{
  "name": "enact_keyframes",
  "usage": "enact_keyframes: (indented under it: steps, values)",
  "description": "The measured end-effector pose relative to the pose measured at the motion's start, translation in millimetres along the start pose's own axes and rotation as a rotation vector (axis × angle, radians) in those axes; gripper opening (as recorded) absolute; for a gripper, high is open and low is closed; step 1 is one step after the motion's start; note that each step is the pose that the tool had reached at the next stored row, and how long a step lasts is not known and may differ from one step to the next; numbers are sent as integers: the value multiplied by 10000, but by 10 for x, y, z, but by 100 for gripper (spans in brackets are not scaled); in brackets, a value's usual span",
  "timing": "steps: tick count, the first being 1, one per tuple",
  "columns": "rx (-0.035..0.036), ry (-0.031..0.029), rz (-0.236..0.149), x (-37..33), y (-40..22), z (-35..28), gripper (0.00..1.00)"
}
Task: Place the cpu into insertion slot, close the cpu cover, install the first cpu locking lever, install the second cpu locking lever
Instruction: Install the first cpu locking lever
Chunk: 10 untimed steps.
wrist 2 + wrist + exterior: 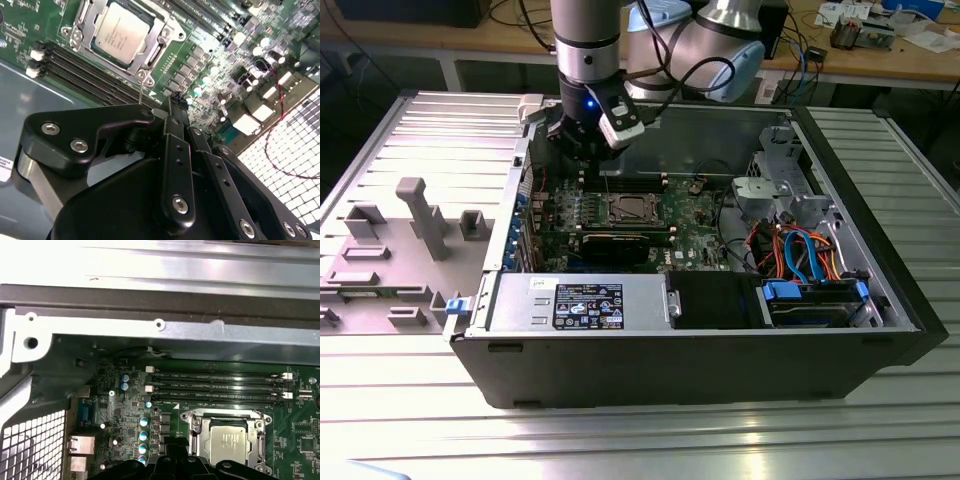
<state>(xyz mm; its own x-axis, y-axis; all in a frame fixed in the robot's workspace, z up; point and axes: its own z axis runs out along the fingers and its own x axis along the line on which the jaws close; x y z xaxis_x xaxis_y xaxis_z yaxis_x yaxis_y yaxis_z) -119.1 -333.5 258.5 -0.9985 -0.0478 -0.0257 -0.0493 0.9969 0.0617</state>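
Danger is judged to come mainly from the narrow space around the insertion slot [612, 210]. If the jaws are lowered a little off line, the long memory slots [85, 70] lying between them and the socket could be struck. The thin silvery rod [141, 92], taken to be a locking lever, could also be bent instead of guided. A sideways push on the cpu cover [222, 414] could shift the cpu [122, 32] on its contacts, because it cannot be told whether any lever is latched. The cpu is seen seated in the insertion slot, and its dull silver top shows through the square opening of the cover, which is folded down flat over it. In the second wrist view the jaws appear closed on each other, with nothing seen held between them. The thin rod passes near their tip and is not gripped. In the exterior view the jaws hang under the arm [588, 40], over the motherboard [695, 225], and the socket is found at about five o'clock from them, near but clearly apart. The jaws are judged to be raised above the board, and neither the cover nor the chip is touched by them. The open computer case [720, 370] rests on the ribbed metal table [620, 440].
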Motion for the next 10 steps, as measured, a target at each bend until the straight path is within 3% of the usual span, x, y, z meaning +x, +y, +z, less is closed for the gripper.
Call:
enact_keyframes:
  steps: [5, 10]
  values:
    - [0, 2, -10, -6, 120, 17, 11]
    - [0, 2, -13, -47, 141, 20, 11]
